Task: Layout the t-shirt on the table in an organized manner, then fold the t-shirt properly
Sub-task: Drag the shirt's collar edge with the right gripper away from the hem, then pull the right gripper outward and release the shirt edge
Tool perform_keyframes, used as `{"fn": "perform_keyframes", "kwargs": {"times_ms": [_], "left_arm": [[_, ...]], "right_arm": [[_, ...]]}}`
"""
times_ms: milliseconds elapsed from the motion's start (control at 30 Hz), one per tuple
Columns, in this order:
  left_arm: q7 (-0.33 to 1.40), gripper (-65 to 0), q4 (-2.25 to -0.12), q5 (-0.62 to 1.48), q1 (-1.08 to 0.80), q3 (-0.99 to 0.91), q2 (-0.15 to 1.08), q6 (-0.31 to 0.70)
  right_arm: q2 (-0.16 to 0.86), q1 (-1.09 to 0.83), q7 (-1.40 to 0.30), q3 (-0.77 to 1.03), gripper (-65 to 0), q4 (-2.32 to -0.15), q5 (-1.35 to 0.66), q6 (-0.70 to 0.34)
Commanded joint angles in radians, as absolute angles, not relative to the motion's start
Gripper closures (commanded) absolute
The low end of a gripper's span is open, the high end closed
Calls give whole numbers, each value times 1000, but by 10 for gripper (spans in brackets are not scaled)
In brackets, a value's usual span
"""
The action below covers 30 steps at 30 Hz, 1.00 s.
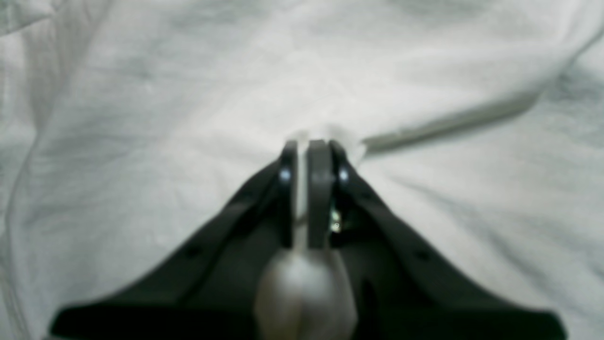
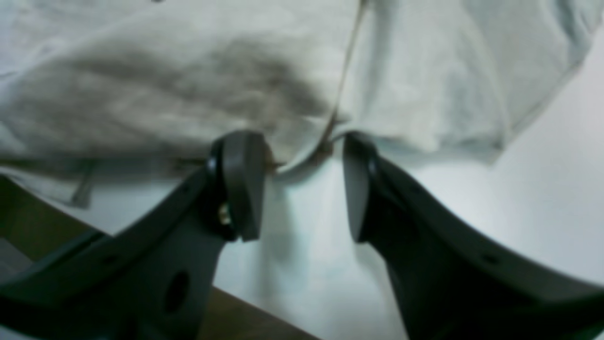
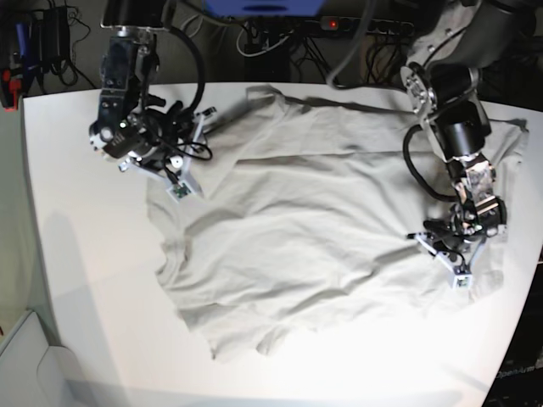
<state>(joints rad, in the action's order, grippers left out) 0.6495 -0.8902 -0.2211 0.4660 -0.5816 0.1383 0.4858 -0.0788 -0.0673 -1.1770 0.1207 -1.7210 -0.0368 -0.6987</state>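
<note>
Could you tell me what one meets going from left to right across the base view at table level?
Bare table → right gripper, open at the shirt's edge → t-shirt → left gripper, shut on the t-shirt.

Both wrist views are blurred. In the left wrist view the t-shirt (image 1: 188,94) runs past every edge. The right claw (image 3: 188,161) covers the shirt's edge in the base view. The worktop (image 3: 85,280) is cut off at the bottom.
</note>
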Motion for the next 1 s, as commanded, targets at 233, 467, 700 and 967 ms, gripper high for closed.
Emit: {"fn": "perform_keyframes", "kwargs": {"times_ms": [233, 467, 700, 967], "left_arm": [[624, -43, -909, -213, 498, -581, 147, 484], [588, -43, -900, -213, 496, -581, 148, 481], [588, -43, -900, -213, 496, -581, 148, 481], [587, -43, -900, -213, 498, -581, 147, 483]], "right_arm": [[-87, -73, -1158, 48, -231, -1735, -51, -698], [-51, -71, -1165, 36, -6, -1770, -47, -698], [30, -76, -1296, 39, 0, -1986, -50, -698], [50, -133, -1396, 31, 0, -2028, -51, -698]]}}
